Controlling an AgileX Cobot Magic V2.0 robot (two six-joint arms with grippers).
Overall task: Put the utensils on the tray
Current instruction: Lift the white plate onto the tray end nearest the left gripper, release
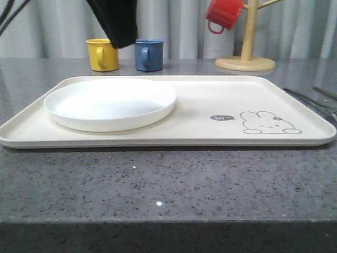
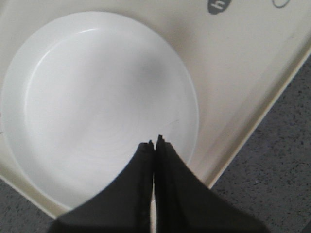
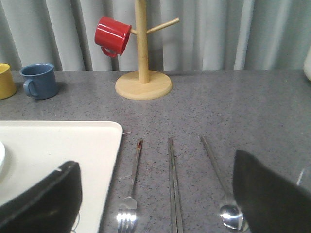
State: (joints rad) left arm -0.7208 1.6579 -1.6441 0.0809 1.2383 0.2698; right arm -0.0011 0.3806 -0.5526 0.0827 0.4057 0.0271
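The cream tray (image 1: 210, 100) with a rabbit drawing lies across the grey table. Three silver utensils lie side by side on the table just off the tray's right rim: a fork (image 3: 132, 179), a pair of chopsticks (image 3: 173, 184) and a spoon (image 3: 218, 179). In the front view they (image 1: 310, 97) show only as thin strips at the far right. My right gripper (image 3: 154, 162) hovers open above them, its fingers spread wide to either side, holding nothing. My left gripper (image 2: 155, 142) is shut and empty, hanging above the white plate (image 2: 97, 107) on the tray's left half; it (image 1: 122, 42) enters from the top.
A round white plate (image 1: 110, 103) fills the tray's left half; the right half is bare. Behind the tray stand a yellow mug (image 1: 102, 54) and a blue mug (image 1: 149, 54). A red mug (image 1: 224, 15) hangs on a wooden mug tree (image 1: 246, 58) at the back right.
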